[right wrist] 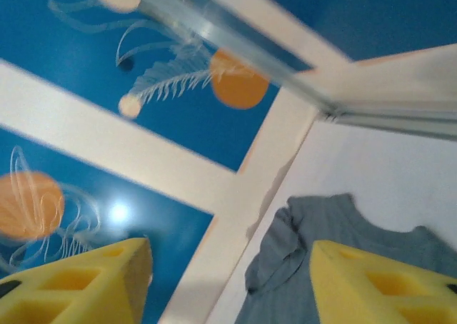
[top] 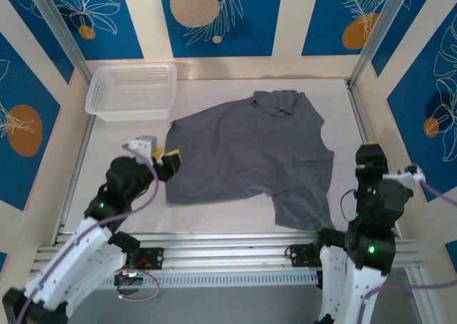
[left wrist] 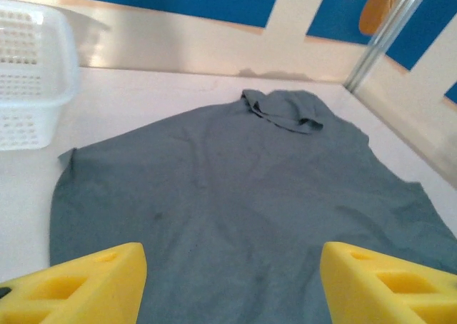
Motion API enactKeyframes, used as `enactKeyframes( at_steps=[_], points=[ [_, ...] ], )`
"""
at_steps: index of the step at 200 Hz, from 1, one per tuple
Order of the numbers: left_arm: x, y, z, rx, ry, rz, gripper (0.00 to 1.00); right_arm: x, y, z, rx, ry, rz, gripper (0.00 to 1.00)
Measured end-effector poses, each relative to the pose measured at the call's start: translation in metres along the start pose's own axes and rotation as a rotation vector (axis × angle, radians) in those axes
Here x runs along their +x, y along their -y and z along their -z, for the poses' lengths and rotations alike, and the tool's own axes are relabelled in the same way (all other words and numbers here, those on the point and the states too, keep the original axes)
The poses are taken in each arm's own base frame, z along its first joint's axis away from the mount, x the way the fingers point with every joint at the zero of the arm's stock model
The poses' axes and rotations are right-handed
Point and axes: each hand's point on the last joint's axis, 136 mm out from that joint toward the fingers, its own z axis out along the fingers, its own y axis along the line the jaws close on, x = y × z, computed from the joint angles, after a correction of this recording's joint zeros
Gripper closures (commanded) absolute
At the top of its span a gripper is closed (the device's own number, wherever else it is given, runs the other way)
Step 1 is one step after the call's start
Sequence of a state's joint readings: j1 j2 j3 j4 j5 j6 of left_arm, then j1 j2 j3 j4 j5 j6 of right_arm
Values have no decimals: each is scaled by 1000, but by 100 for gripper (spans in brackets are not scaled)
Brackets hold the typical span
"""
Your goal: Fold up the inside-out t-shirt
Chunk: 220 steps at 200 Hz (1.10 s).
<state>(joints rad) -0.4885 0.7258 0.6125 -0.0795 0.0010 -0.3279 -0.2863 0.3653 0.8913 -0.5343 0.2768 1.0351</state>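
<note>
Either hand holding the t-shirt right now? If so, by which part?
Nothing held. The left hand and right hand are both open and empty; the t-shirt lies ungripped.

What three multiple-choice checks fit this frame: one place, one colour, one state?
1. Where is the basket? A far-left corner of the table; B near-right corner; C middle.
2. Colour of the t-shirt? A white; B dark grey; C red.
3. State of the left gripper? A open; B shut on the t-shirt; C shut on the basket.
Key: 1A, it sits by the far wall at the left. 2B, the cloth reads slate grey. 3A, its yellow fingers stand wide apart over the cloth.
</note>
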Motion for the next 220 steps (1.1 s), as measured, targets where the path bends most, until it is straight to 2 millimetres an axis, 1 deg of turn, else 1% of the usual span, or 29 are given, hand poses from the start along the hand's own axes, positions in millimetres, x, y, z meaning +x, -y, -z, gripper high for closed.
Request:
enactKeyframes(
  at_steps=[4,5,9,10,16,23,30,33,37,40,43,44,49,52,55,57,60,69,79,93,104,118,132,146,167,182,198,212,220],
  points=[
    [-6,4,-5,3,-9,-8,37,4,-5,-8,-5,-35,11,44],
    [-9,6,-10,-1,-21,-9,37,5,-7,-12,-7,-50,18,45],
    [-13,8,-18,-8,-37,-18,37,9,-11,-20,-10,-86,22,47],
    [-15,9,-19,-9,-39,-19,38,12,-12,-25,-9,-107,30,48],
    [-22,11,-35,-28,-69,-25,38,21,-16,-39,-5,-172,41,51],
    [-27,11,-53,-55,-105,-28,38,38,-17,-61,12,-269,61,53],
    [-31,9,-74,-84,-144,-30,39,58,-14,-83,39,-369,85,54],
    [-29,7,-86,-102,-172,-28,40,71,-9,-95,59,-422,102,54],
    [-29,5,-98,-116,-194,-28,42,82,-6,-104,74,-469,112,55],
    [-25,2,-108,-130,-221,-24,43,96,2,-114,100,-520,128,57],
    [-23,0,-117,-140,-240,-23,44,105,6,-120,116,-549,134,58],
    [-20,-1,-123,-147,-253,-19,45,111,10,-123,126,-571,142,59],
    [-14,-5,-136,-162,-289,-13,49,129,22,-133,164,-630,157,64],
    [-6,-9,-146,-175,-316,-3,52,144,34,-140,196,-679,178,67],
    [0,-12,-154,-185,-341,-3,54,154,42,-143,222,-711,179,70],
    [5,-15,-159,-193,-361,3,55,159,47,-145,233,-729,186,73],
    [14,-19,-167,-208,-390,13,58,172,58,-148,266,-770,194,77],
    [39,-31,-184,-243,-475,26,67,199,86,-151,340,-859,211,91],
    [66,-44,-199,-287,-559,56,79,220,114,-149,411,-933,222,98],
    [96,-59,-214,-333,-653,75,91,237,143,-142,487,-986,202,99],
    [113,-67,-225,-362,-699,98,95,246,160,-136,533,-1013,191,100],
    [125,-77,-236,-393,-730,125,97,255,175,-131,585,-1028,170,100],
    [130,-86,-248,-415,-743,146,97,261,188,-126,636,-1027,153,99],
    [129,-95,-263,-433,-739,164,97,267,200,-120,692,-1024,143,100],
    [124,-108,-286,-461,-718,182,96,273,215,-112,777,-1005,121,100],
    [116,-115,-302,-467,-684,192,93,276,224,-104,829,-988,94,100],
    [108,-123,-315,-470,-656,198,90,278,223,-103,831,-964,67,100],
    [106,-128,-319,-464,-650,197,85,280,220,-100,835,-960,69,100],
    [106,-129,-319,-457,-653,198,80,281,218,-97,836,-963,71,96]
  ],
)
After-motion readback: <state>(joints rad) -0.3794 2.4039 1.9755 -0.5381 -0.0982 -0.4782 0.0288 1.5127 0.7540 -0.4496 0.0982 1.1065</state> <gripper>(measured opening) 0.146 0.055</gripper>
